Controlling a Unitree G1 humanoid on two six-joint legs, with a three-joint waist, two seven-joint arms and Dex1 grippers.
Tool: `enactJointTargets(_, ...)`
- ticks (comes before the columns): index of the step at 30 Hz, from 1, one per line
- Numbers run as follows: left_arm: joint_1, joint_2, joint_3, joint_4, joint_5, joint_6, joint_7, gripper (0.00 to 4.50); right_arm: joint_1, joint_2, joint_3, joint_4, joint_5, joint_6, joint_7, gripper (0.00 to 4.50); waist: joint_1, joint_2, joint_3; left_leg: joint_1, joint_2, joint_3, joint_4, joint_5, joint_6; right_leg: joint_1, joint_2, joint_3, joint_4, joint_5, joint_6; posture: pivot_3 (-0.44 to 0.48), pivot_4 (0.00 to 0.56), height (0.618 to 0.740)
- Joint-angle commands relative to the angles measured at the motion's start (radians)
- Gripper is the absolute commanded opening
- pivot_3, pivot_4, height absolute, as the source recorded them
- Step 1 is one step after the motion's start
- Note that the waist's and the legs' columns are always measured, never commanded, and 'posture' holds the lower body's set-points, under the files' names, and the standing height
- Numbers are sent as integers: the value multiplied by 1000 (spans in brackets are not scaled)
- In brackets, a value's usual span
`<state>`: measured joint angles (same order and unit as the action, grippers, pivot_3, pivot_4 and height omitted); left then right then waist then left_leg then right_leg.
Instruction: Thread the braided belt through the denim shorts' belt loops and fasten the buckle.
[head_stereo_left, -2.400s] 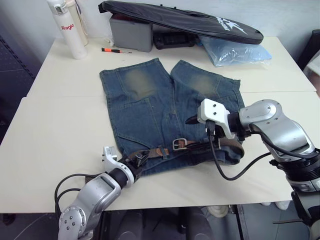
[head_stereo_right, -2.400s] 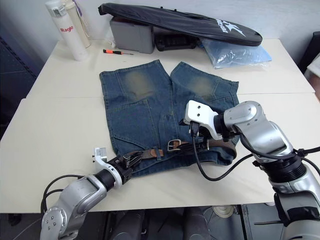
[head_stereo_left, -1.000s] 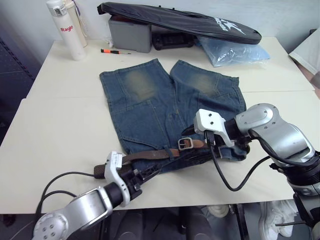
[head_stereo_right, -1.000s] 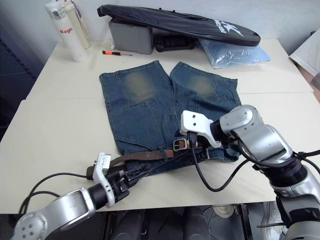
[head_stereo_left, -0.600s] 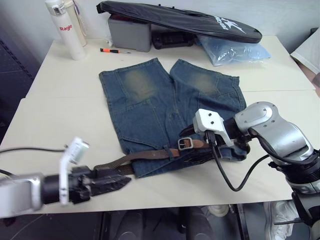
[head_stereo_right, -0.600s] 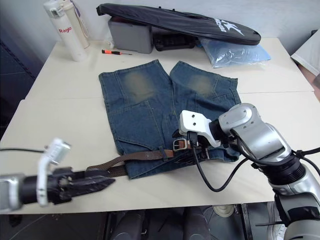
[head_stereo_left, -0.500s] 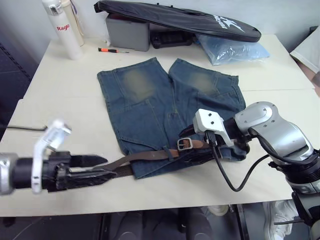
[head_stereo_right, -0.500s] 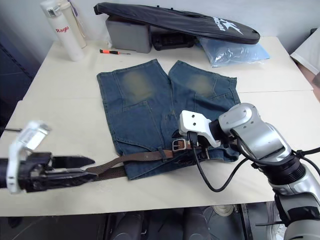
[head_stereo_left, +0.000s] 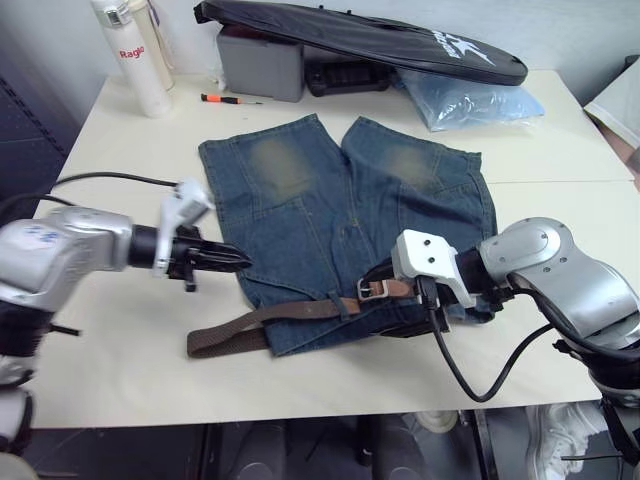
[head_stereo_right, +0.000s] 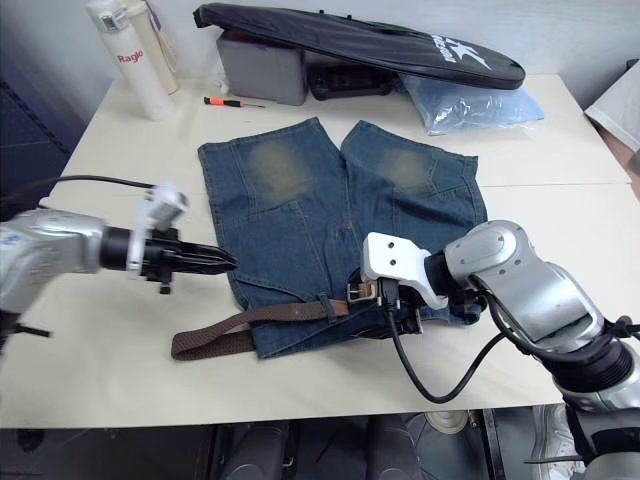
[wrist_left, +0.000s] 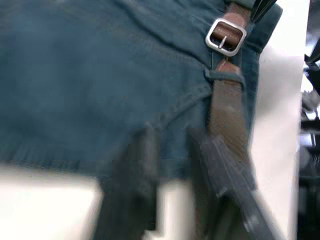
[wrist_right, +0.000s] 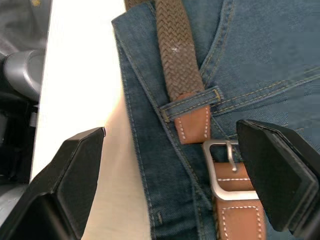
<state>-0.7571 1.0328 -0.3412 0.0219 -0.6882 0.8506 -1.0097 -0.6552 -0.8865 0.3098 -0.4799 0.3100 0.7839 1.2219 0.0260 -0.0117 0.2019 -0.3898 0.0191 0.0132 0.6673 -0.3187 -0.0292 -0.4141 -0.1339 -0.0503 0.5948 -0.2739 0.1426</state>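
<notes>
The denim shorts (head_stereo_left: 320, 200) lie flat on the table, waistband toward me. The braided belt (head_stereo_left: 290, 312) runs along the waistband, and its loose dark end (head_stereo_left: 210, 342) lies on the table left of the shorts. It passes under a belt loop (wrist_right: 192, 105) just before the silver buckle (head_stereo_left: 372, 289). My right gripper (wrist_right: 171, 132) is open and hovers over the buckle (wrist_right: 223, 167), one finger on each side. My left gripper (head_stereo_left: 238, 258) is partly closed and empty, pointing at the shorts' left edge, above the belt's end.
A white bottle (head_stereo_left: 128, 55), a red screwdriver (head_stereo_left: 228, 100), a grey box (head_stereo_left: 262, 68), a long black bag (head_stereo_left: 360, 35) and a blue plastic bag (head_stereo_left: 470, 100) stand along the table's far side. The table's front edge runs close below the waistband.
My left gripper drew the belt's end out to the left, let it go, and swung up to the shorts' left edge. The right gripper stays at the buckle.
</notes>
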Motion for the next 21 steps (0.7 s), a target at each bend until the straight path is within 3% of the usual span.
enactJointTargets(1,-106,-104,-123,160,193,-127,-155,47,-7,-5,22,-63,-45,-17,-45,4500,-4,0,0,0,0,0,0,0,0,0,0,0,0,0,0,0,150,740)
enactJointTargets(9,-262,-336,-226,525,463,-353,-311,47,10,16,116,-74,-188,-88,-141,4500,-5,-1,0,-1,1,1,0,0,0,-2,0,0,0,0,0,0,150,740)
enactJointTargets(18,-253,-430,-233,601,632,-493,-346,47,32,58,160,-7,-287,-170,-201,4500,0,-1,0,0,1,0,5,-1,2,1,-1,0,1,0,1,0,150,740)
enactJointTargets(21,-242,-431,-225,595,656,-502,-346,0,32,69,160,9,-299,-192,-202,3676,1,-1,0,0,1,0,8,-1,3,2,-1,0,3,1,1,0,150,740)
